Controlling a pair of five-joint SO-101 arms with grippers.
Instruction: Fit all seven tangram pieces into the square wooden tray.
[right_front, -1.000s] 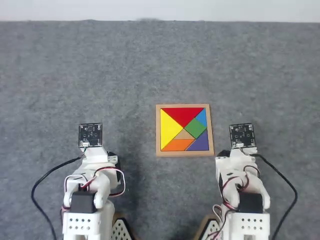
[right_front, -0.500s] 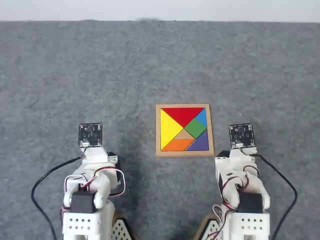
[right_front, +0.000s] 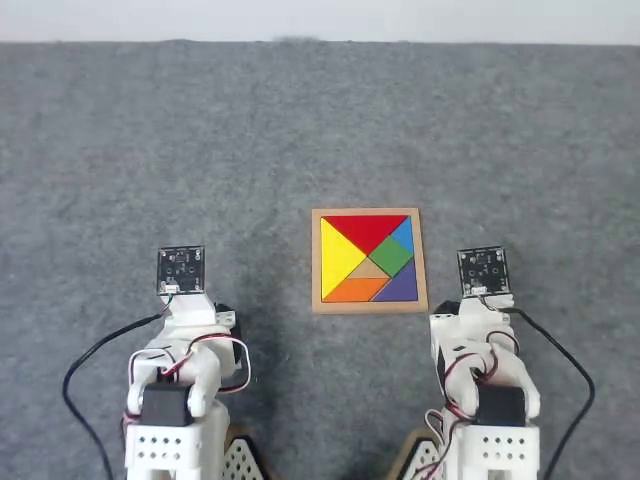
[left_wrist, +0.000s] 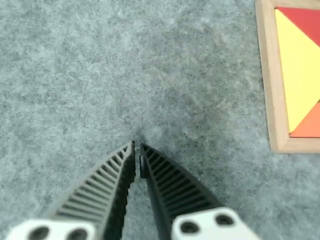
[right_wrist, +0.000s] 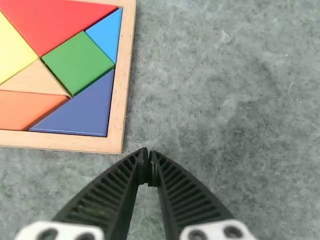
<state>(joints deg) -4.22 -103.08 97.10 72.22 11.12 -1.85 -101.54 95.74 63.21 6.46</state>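
seven tangram pieces (right_front: 368, 258) seem seated flush in the wooden tray (right_front: 316, 262) between the arms; left gripper (left_wrist: 136, 147) and right gripper (right_wrist: 148, 155) both pinched closed, empty; the right gripper sits near the tray, so a stray swing could jolt pieces

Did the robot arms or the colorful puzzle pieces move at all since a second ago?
Nothing visibly changed. The tangram pieces lie in the wooden tray as before. The left end effector and right end effector stay shut and empty over the grey mat.
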